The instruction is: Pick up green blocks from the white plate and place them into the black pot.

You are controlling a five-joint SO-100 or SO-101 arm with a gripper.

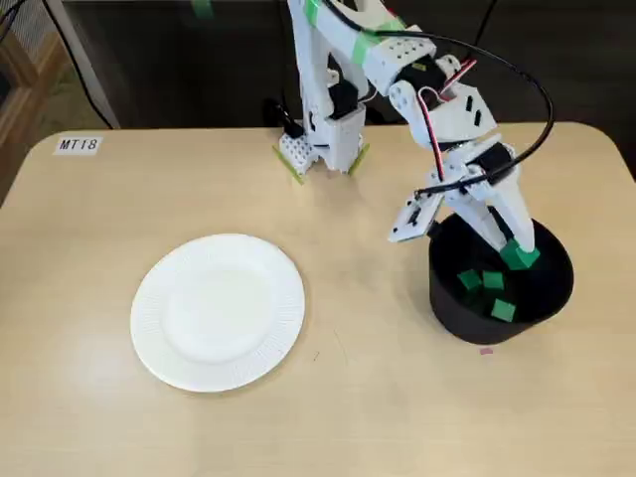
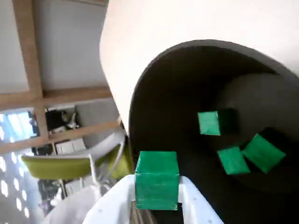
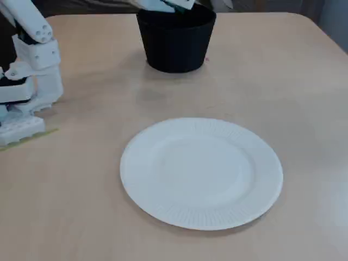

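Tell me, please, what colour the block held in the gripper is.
The block is green, clearest in the wrist view.

Room setting: a pale beige table [image 1: 119, 417] with rounded corners fills the 2 fixed views, its smooth top evenly lit and carrying only soft shadows. A small white label [image 1: 78, 145] reading "MT18" sits near the far left corner in a fixed view. Beyond the far edge lies a dark backdrop [image 1: 179, 60], with a strip of wooden furniture [image 1: 14, 70] at the upper left. The tilted wrist view takes in the room past the table edge. Light wooden beams [image 2: 28, 60] cross a grey-white wall [image 2: 70, 42]. Daylight glares at a window [image 2: 11, 128], and a yellow-green chair [image 2: 56, 166] stands beside a curved white frame [image 2: 108, 143].
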